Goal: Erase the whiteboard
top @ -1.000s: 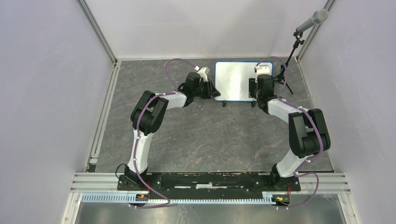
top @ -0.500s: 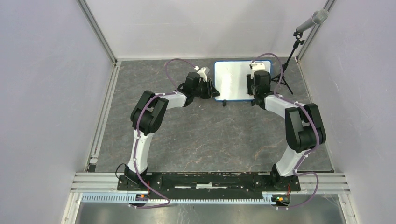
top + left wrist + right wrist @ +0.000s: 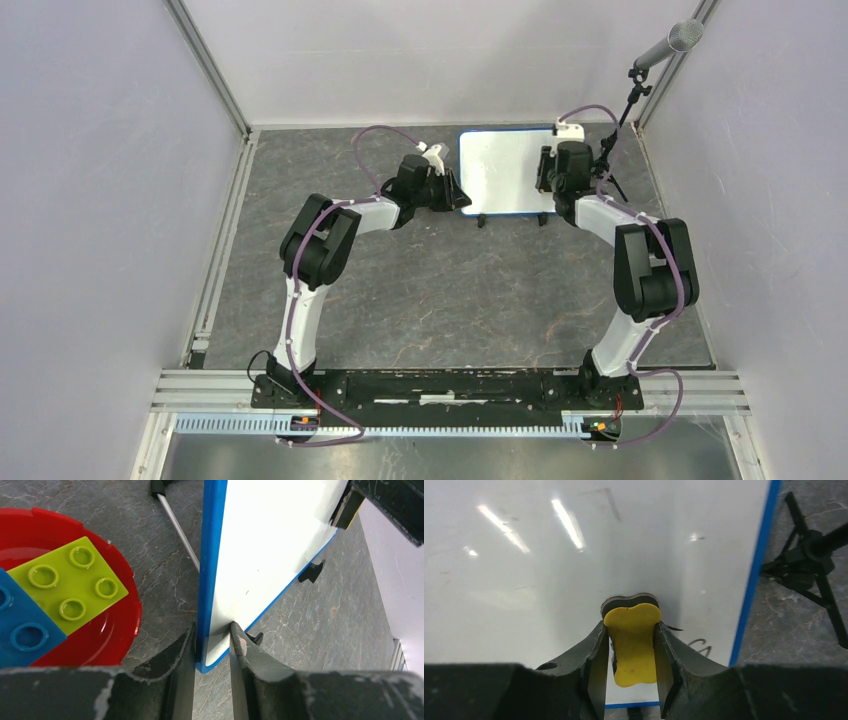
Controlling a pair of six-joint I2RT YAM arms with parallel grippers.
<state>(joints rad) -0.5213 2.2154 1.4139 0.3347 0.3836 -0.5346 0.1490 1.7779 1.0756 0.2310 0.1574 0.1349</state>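
My L gripper [image 3: 212,630] clamps whiteboard [image 3: 500,170] by left rim; my R gripper [image 3: 630,630] clenched on yellow eraser [image 3: 632,652]. Stray ink [image 3: 700,647] just beside it, twd bench's right edge.

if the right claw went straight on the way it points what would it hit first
The whiteboard: the right claw points at its white face, and the yellow eraser it grips looks at or nearly on the surface; depth is unclear.
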